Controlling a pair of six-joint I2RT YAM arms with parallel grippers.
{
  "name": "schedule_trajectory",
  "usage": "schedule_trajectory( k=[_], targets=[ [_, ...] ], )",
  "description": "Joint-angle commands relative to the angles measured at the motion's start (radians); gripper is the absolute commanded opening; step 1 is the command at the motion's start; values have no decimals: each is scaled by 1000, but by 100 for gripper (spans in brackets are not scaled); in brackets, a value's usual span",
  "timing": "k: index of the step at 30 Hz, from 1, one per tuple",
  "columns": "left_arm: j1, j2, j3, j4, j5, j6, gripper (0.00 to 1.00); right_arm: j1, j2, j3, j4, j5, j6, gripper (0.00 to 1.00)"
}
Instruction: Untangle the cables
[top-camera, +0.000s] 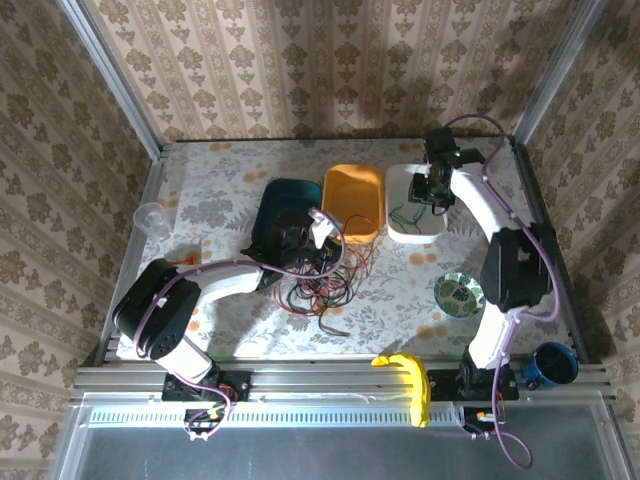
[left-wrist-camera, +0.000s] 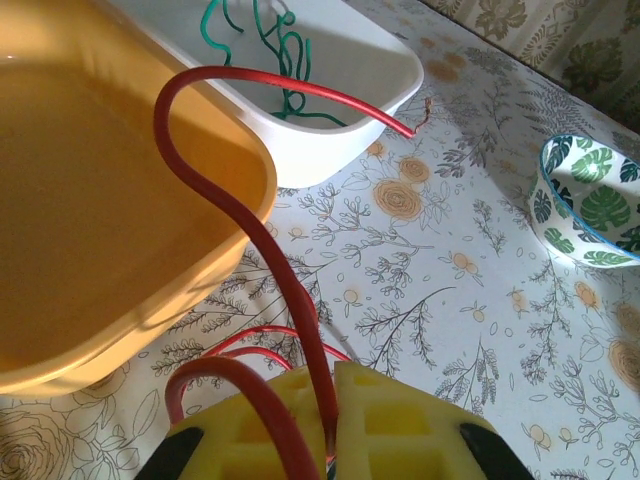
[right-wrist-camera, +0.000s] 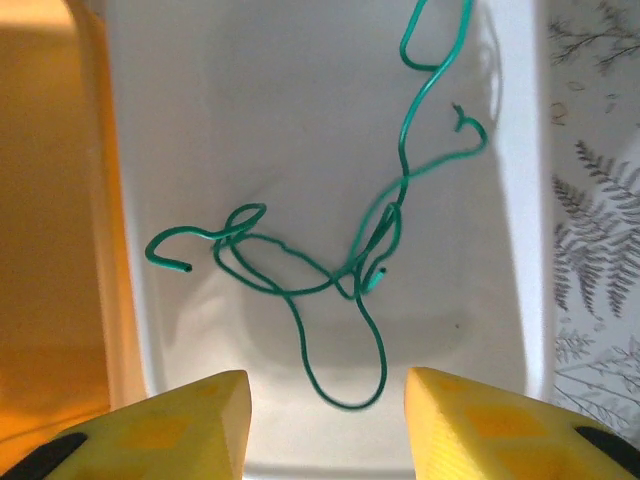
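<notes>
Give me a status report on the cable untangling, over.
Left gripper shut on red cable. Right gripper open above green cable in white bin. Tangle on table. Orange bin close beside red cable.

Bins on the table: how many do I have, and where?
3. A dark teal bin sits left of centre, an orange bin right beside it, and a white bin further right with the green cable lying in it.
</notes>
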Motion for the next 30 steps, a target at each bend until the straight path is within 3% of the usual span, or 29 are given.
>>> schedule_trajectory(
  k=[1,6,12,21,27,29,30],
  targets=[
    [-8,29,29,-5,1,23,0,36,-137,-90,37,-1,-7,46],
    [-15,49,47,-6,10,25,0,155,-299,-278,122,-268,-97,47],
    [-21,61,72,-19,28,32,0,237,-339,-400,235,-482,-31,51],
    [-32,61,80,-22,26,39,0,266,-234,-392,469,-600,137,49],
    [-37,55,83,-10,25,43,0,295,-143,-319,419,-591,136,46],
    [-37,53,83,-11,27,40,0,298,-134,-316,432,-594,140,38],
    [-37,52,82,-12,26,40,0,298,-129,-312,432,-586,145,27]
  ],
)
